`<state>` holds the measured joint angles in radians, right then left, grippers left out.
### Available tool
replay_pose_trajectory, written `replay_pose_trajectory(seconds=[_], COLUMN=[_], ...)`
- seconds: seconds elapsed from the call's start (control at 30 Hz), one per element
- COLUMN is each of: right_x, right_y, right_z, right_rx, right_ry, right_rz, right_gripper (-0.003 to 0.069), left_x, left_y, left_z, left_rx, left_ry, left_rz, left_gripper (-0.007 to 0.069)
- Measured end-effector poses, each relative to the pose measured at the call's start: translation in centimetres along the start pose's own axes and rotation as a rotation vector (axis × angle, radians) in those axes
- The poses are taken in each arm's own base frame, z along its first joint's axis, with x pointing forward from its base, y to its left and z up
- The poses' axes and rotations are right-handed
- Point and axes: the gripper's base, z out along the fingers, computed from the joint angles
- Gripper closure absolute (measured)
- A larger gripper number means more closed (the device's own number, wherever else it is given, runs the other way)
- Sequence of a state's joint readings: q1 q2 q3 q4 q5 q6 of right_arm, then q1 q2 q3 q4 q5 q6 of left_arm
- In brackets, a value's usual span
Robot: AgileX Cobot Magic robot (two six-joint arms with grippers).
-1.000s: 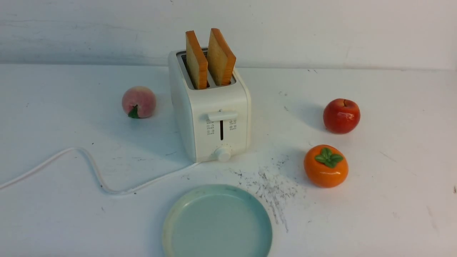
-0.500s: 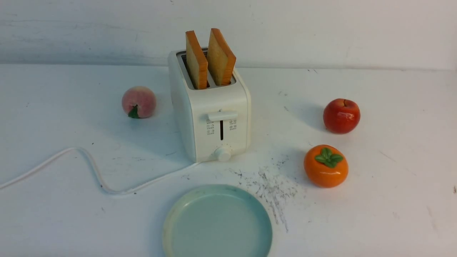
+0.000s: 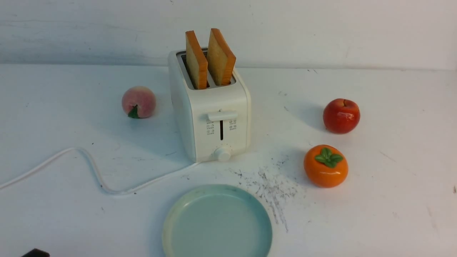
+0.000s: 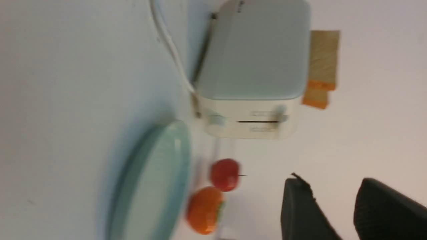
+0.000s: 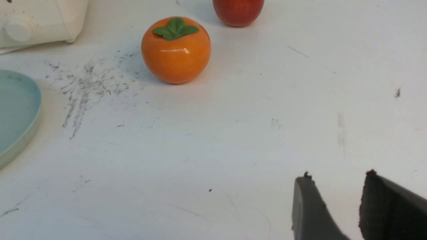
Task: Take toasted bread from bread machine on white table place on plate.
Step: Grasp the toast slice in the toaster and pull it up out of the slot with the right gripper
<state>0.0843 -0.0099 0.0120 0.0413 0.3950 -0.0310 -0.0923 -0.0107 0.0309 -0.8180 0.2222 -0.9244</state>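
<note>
Two slices of toasted bread, left (image 3: 196,62) and right (image 3: 220,59), stand upright in the slots of the white bread machine (image 3: 217,121) at the middle of the white table (image 3: 392,200). The pale blue-green plate (image 3: 217,223) lies empty in front of it. My left gripper (image 4: 332,181) is open and empty, well short of the bread machine (image 4: 253,53); only a dark tip of it (image 3: 35,253) shows at the front view's bottom left edge. My right gripper (image 5: 337,176) is open and empty over bare table, out of the front view.
A peach (image 3: 139,101) sits left of the bread machine. A red apple (image 3: 341,116) and an orange persimmon (image 3: 325,166) sit to its right. The white cord (image 3: 89,167) snakes across the table to the left. A wall runs behind.
A dark tip of my left gripper has come into the front view at the bottom left edge. The bread, bread machine and plate have not moved.
</note>
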Motion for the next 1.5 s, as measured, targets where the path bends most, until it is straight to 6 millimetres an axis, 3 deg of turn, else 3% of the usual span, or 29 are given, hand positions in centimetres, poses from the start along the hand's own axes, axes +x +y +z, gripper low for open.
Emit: replay_pose_trajectory(seconds=[0.13,0.2,0.37,0.47,0.77,0.87,1.07,1.13,1.17,1.23,1.27,1.3,1.33,1.43,1.5], right_x=[-0.1,-0.1,-1.0,-1.7,-2.7,-3.5,-8.0,-10.9,-13.5,-15.1,-17.5,-17.8,-19.6,-20.5,-20.6], right_y=[0.0,0.1,1.1,1.0,0.4,0.2,-0.2,-0.3,-0.3,-0.2,0.4,0.4,1.3,2.3,2.7], right_z=[0.0,0.0,0.0,-0.1,-0.4,-0.7,-2.9,-3.8,-4.1,-4.1,-3.3,-3.3,-1.9,0.7,4.6], right_rx=[0.000,-0.017,-0.166,-0.215,-0.225,-0.224,-0.179,-0.133,-0.086,-0.070,-0.080,-0.077,-0.145,-0.247,-0.315], right_ry=[-0.008,-0.020,-0.089,-0.141,-0.262,-0.316,-0.511,-0.576,-0.590,-0.581,-0.499,-0.498,-0.361,-0.137,0.193], right_rz=[0.004,0.100,0.776,1.010,1.130,1.095,0.748,0.582,0.424,0.339,0.193,0.180,0.080,0.016,-0.014], right_gripper=[0.0419,0.0419,0.0419,0.0419,0.0419,0.0419,0.0476,0.0540,0.0602,0.0636,0.0666,0.0666,0.0666,0.0662,0.0661], left_x=[-0.2,-0.3,-0.5,-0.5,-0.4,-0.4,-0.4,-0.5,-0.5,-0.5,-0.5,-0.5,-0.5,-0.4,-0.2], left_y=[-0.5,-0.5,-0.8,-0.9,-0.7,-0.7,-0.7,-0.8,-0.8,-0.8,-0.8,-0.8,-0.8,-0.8,-0.5], left_z=[0.0,0.0,0.0,-0.1,0.0,0.0,0.0,0.0,0.0,0.0,0.0,0.0,0.0,0.0,0.0], left_rx=[0.051,0.058,0.093,0.105,0.081,0.079,0.080,0.085,0.087,0.087,0.088,0.088,0.088,0.082,0.054], left_ry=[-0.022,-0.027,-0.051,-0.056,-0.047,-0.045,-0.047,-0.052,-0.054,-0.054,-0.055,-0.055,-0.055,-0.050,-0.023], left_rz=[-0.058,-0.046,-0.061,-0.084,0.010,0.010,0.031,0.035,0.037,0.037,0.037,0.037,0.037,0.037,0.038], left_gripper=[0.0386,0.0386,0.0386,0.0386,0.0386,0.0386,0.0386,0.0386,0.0386,0.0386,0.0386,0.0386,0.0386,0.0386,0.0386])
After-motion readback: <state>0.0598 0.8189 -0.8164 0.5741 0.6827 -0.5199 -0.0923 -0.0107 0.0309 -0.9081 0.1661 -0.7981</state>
